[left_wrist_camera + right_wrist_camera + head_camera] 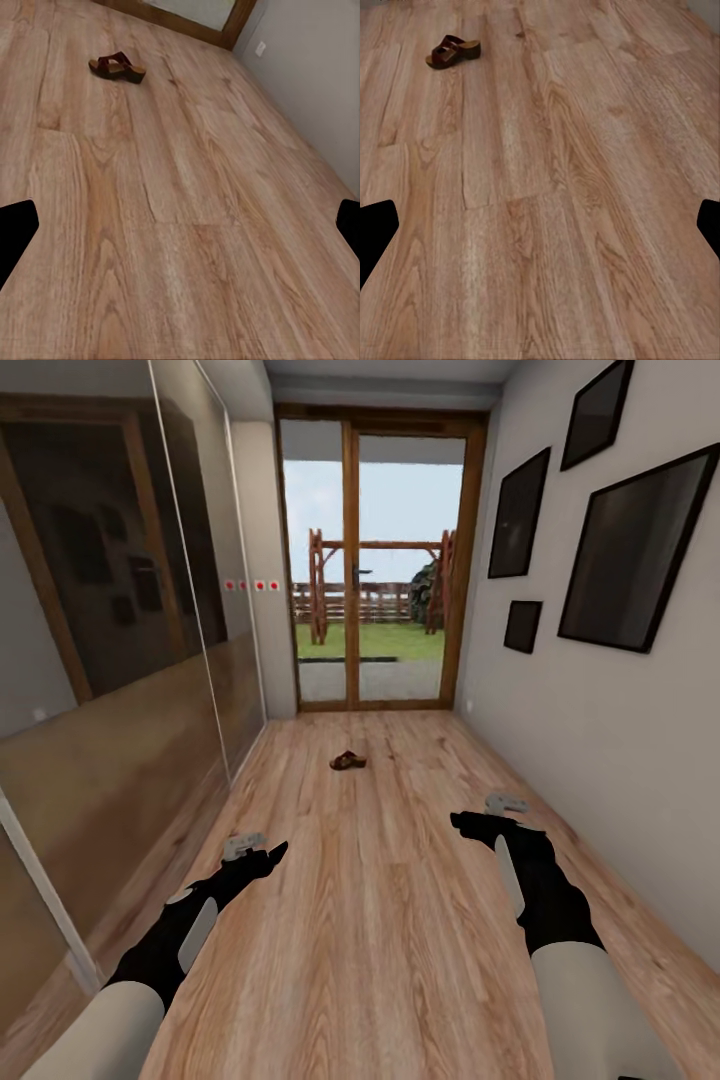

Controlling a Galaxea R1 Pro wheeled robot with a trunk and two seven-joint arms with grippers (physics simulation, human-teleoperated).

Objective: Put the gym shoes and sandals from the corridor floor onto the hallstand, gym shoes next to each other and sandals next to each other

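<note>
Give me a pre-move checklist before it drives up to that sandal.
1. Target in sight: ok. One brown sandal lies on the corridor floor ahead, before the glass door.
2. Path to it: ok, bare planks between robot and sandal.
3. Left claw free: ok, fingertips wide apart in the wrist view, nothing between them.
4. Right claw free: ok, same.
5. Second sandal, gym shoes located: not ok, none seen yet.
6. Hallstand located: cannot tell; mirrored wardrobe on the left, framed pictures on the right wall.
</note>
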